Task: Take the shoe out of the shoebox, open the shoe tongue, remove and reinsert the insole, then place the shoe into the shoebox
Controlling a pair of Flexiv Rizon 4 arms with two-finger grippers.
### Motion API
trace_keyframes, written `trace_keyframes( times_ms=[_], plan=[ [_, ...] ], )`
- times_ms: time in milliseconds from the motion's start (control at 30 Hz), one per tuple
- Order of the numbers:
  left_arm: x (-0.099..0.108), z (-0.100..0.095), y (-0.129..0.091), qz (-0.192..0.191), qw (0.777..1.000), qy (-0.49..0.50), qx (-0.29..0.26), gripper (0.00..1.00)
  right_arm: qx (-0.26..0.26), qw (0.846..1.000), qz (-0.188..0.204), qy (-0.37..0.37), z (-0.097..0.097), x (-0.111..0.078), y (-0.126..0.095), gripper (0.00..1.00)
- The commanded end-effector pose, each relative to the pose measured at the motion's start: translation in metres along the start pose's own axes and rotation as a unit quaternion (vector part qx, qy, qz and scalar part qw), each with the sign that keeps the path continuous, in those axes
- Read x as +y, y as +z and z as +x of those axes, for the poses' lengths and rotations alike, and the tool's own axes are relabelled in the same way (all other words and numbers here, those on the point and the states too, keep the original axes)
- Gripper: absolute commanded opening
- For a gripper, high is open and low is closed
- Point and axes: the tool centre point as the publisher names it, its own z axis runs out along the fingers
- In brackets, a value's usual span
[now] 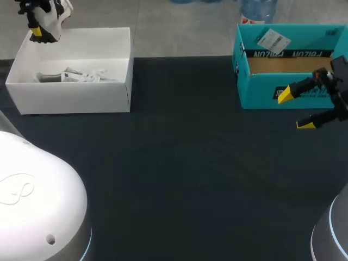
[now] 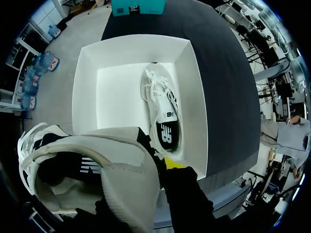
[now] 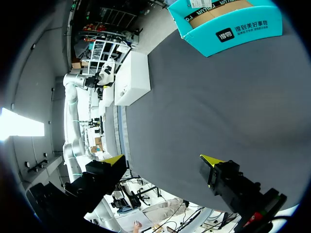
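Two robot arms at a dark table (image 1: pixel 190 174), seen from above & behind. L gripper (image 1: pixel 37 33) is up at the far-left corner, clamped on a white shoe (image 1: pixel 58 13) w/ dark trim and holding it in the air above the far-left corner of a white shoebox (image 1: pixel 70 98). In the L wrist view that shoe (image 2: pixel 121 165) sits close in front of the camera, opening toward the lens, hiding most of the gripper; only one yellow fingertip (image 2: pixel 176 163) shows beside it (the other finger is covered). Below it the open shoebox (image 2: pixel 85 97) holds a second shoe (image 2: pixel 163 114), white w/ laces, sitting upright along one long wall; from overhead this second shoe (image 1: pixel 81 76) lies near the box's front wall. R gripper (image 1: pixel 294 110) hangs at the right edge w/ fingers spread wide & nothing between them, just in front of a teal box (image 1: pixel 261 89) that stands open at the far right. In the R wrist view the same gripper (image 3: pixel 163 160) has its yellow tips far apart over bare table (image 3: pixel 218 107), teal box (image 3: pixel 243 29) ahead of it.
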Motion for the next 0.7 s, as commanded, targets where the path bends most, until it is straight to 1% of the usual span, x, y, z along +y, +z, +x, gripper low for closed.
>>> trace_keyframes(
  times_ms=[33,467,500,567,633,667,700],
  plan=[
    [-0.001,-0.001,-0.003,-0.002,1.0,0.001,0.003,0.0,-0.001,1.0,-0.001,0.001,0.0,-0.001,0.001,1.0],
    [-0.001,-0.001,-0.003,-0.002,1.0,0.001,0.003,0.0,-0.001,1.0,-0.001,0.001,0.0,-0.001,0.001,1.0],
    [0.004,0.0,-0.005,0.015,1.0,0.023,0.005,0.0,-0.001,1.0,-0.001,0.001,0.0,-0.001,0.001,1.0],
    [0.013,0.003,-0.011,0.023,0.995,0.097,0.024,0.0,-0.001,1.0,-0.001,0.001,0.0,-0.001,0.001,1.0],
    [0.021,0.007,-0.016,0.002,0.983,0.18,0.026,0.0,-0.001,1.0,-0.001,0.001,0.0,-0.001,0.001,1.0],
    [0.024,0.007,-0.018,-0.005,0.979,0.201,0.03,0.0,-0.001,1.0,-0.001,0.001,0.0,-0.001,0.001,1.0],
    [0.027,0.009,-0.018,-0.02,0.966,0.255,0.032,0.0,-0.001,1.0,-0.001,0.001,0.0,-0.001,0.001,1.0]
  ],
)
